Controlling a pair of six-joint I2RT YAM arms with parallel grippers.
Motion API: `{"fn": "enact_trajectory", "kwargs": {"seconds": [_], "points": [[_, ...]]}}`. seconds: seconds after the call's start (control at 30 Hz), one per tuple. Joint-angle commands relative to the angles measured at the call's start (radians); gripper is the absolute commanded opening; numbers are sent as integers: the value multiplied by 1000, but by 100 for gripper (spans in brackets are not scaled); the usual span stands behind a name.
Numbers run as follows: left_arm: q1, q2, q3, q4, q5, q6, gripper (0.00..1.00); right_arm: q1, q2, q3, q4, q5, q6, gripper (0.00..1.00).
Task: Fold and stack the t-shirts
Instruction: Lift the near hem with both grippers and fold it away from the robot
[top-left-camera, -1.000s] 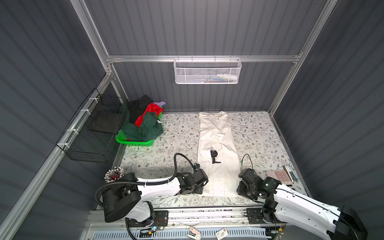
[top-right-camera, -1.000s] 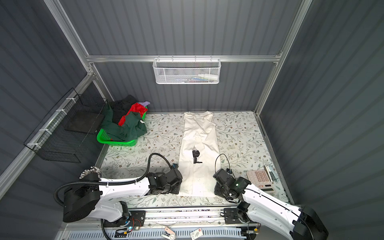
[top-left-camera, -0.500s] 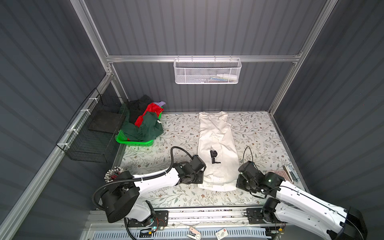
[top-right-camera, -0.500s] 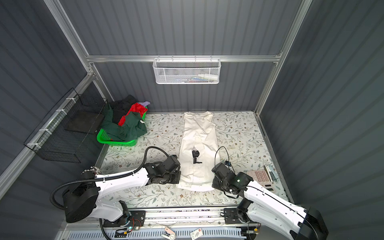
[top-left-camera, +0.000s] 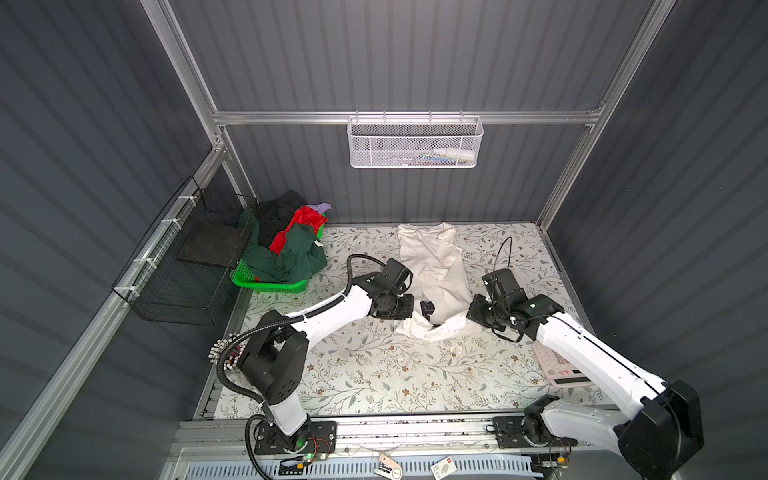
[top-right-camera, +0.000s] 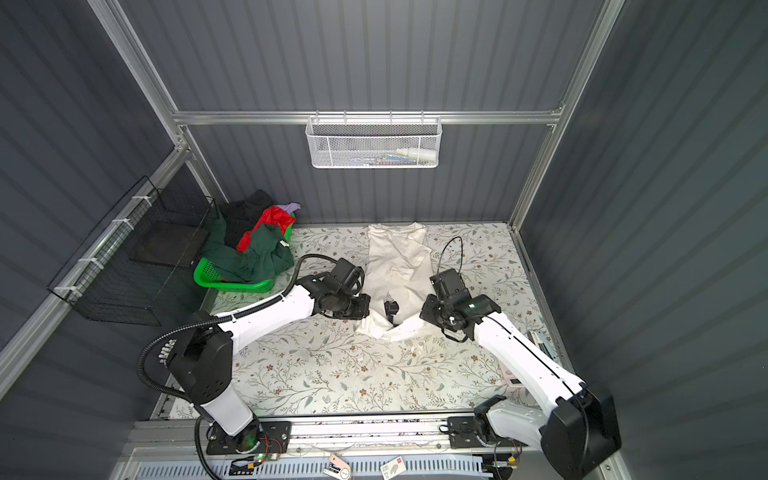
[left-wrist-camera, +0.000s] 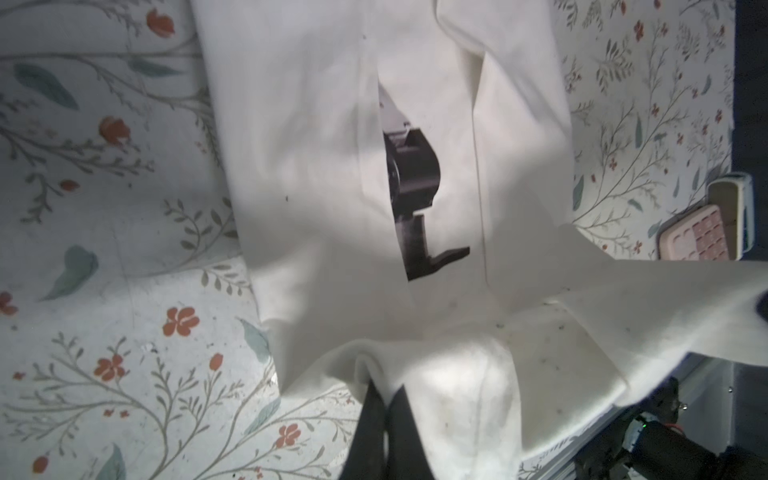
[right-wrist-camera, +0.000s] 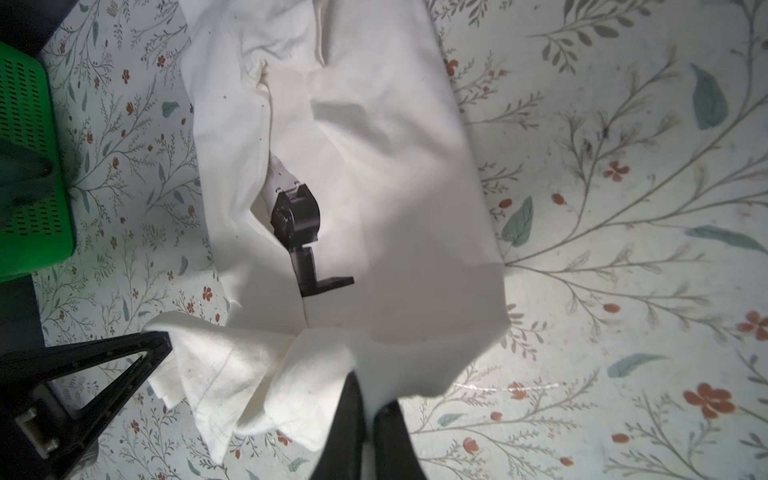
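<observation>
A long cream-white t-shirt (top-left-camera: 432, 266) (top-right-camera: 399, 262), folded lengthwise, lies on the floral table with its collar at the back wall. Its black-grey print (left-wrist-camera: 411, 178) (right-wrist-camera: 297, 216) shows in a gap between the folds. My left gripper (top-left-camera: 409, 309) (left-wrist-camera: 384, 386) is shut on the near left corner of the hem. My right gripper (top-left-camera: 469, 311) (right-wrist-camera: 370, 390) is shut on the near right corner. The hem hangs bunched between them, lifted off the table. Dark green (top-left-camera: 297, 253), red (top-left-camera: 305, 218), black (top-left-camera: 276, 210) and lavender (top-left-camera: 320, 206) t-shirts are heaped at back left.
The heap spills over a green plastic basket (top-left-camera: 266, 284) (right-wrist-camera: 29, 166). A black wire basket (top-left-camera: 187, 266) hangs on the left wall and a white mesh basket (top-left-camera: 413, 143) on the back wall. A pink-keyed calculator (top-left-camera: 557, 365) (left-wrist-camera: 698, 232) lies near the right edge.
Both grippers have moved from the table's front edge toward the back, carrying the cream shirt's hem up and over its lower part. The right gripper has shut on its corner.
</observation>
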Motion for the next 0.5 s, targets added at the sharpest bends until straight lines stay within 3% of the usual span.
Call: {"fn": "enact_trajectory", "kwargs": {"seconds": [0.0,0.47], "points": [[52,67,84,-57,59,60,0,-59,73,45,43,-50,-82,0],[165,264,335,-56,75,86,0,-187,452,306,144,-193,-173,0]]}}
